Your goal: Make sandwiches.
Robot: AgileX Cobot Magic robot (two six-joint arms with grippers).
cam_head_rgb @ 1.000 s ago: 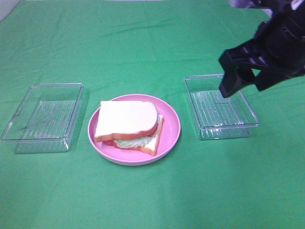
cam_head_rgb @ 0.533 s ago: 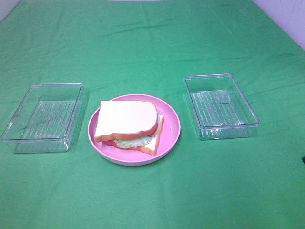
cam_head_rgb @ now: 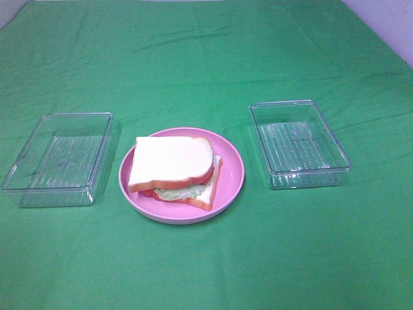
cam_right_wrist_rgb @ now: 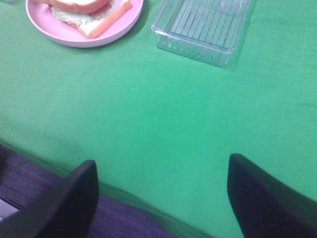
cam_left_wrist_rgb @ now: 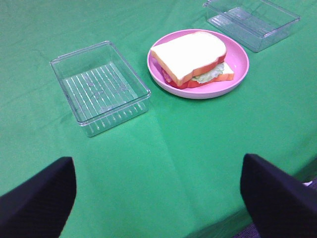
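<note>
Withdrawing: right arm gone from the high view; a second ago it hung over the right tray point(cam_head_rgb: 300, 143).
Right gripper point(cam_right_wrist_rgb: 161, 193): part open, empty, near the table edge.
Left gripper point(cam_left_wrist_rgb: 158, 191): wide open, empty, parked well apart from the plate point(cam_head_rgb: 232, 173).
Sandwich point(cam_head_rgb: 173, 169): stacked on the plate, between the trays.
Trays: left tray point(cam_head_rgb: 58, 158) and right one both empty.
Meaning: build looks finished.

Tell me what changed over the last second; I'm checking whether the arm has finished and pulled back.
The right arm, which hung over the right tray a second ago, has withdrawn out of the high view; its pincer now sits open near the table edge, holding nothing. The sandwich on the pink plate, both trays and the left tray stayed put.
</note>
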